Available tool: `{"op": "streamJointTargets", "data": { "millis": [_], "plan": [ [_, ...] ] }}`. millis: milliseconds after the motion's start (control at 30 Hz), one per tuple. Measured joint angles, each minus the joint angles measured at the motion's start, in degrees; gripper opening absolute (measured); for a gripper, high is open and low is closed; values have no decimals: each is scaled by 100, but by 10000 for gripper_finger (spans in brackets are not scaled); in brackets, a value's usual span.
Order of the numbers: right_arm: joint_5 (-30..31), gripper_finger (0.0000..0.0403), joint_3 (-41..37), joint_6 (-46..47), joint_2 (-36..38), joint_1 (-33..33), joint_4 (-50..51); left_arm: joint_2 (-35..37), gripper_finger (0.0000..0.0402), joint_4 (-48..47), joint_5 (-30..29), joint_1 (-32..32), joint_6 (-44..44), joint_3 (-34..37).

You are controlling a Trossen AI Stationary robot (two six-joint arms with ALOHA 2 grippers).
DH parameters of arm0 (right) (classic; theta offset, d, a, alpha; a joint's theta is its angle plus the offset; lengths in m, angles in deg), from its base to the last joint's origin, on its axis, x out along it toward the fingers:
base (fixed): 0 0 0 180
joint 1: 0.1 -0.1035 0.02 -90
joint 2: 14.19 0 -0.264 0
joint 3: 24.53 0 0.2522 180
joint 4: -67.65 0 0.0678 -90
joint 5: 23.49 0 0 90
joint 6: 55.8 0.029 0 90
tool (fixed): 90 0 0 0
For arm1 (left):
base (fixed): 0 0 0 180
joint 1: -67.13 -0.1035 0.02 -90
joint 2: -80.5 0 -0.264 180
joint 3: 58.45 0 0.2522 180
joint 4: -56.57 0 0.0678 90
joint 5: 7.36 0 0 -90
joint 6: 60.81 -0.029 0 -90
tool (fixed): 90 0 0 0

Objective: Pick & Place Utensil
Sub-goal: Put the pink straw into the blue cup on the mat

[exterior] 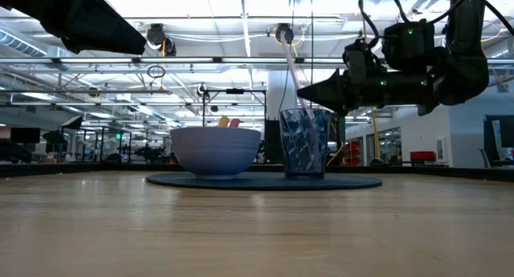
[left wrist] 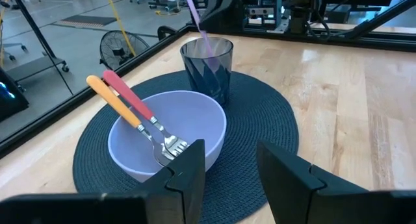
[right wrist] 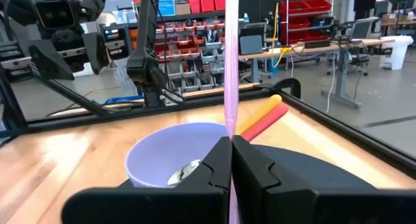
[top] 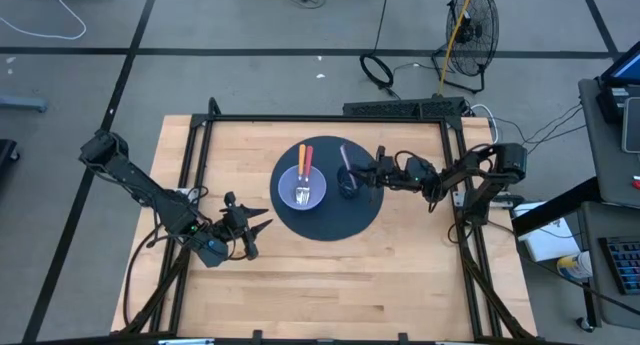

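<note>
A dark see-through cup and a lavender bowl stand on a round dark placemat. A spoon with an orange handle and a fork with a red handle lie in the bowl with their handles over its rim. A thin purple utensil stands in the cup, and my right gripper is shut on it just above the cup's rim. My left gripper is open with nothing between its fingers, near the table's front left, pointing toward the bowl. My right gripper pinches the purple utensil's handle between its two fingers. The fingers come in about level from the table's right side and lie across the handle. The utensil stands nearly upright, its lower end inside the cup and its upper end above the fingers.
Black frame rails run along the table's far edge and sides. Bare wood lies between the placemat and the near edge. A floor fan stands beyond the table.
</note>
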Motion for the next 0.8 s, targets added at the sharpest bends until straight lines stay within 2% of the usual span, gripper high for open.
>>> {"op": "streamJointTargets", "data": {
  "millis": [500,800],
  "plan": [
    [20,2,2,0,2,-33,65,0,145,2,-2,0,-2,0],
    [22,38,2,39,2,-17,109,0,145,1,-4,0,-4,0]
  ]
}}
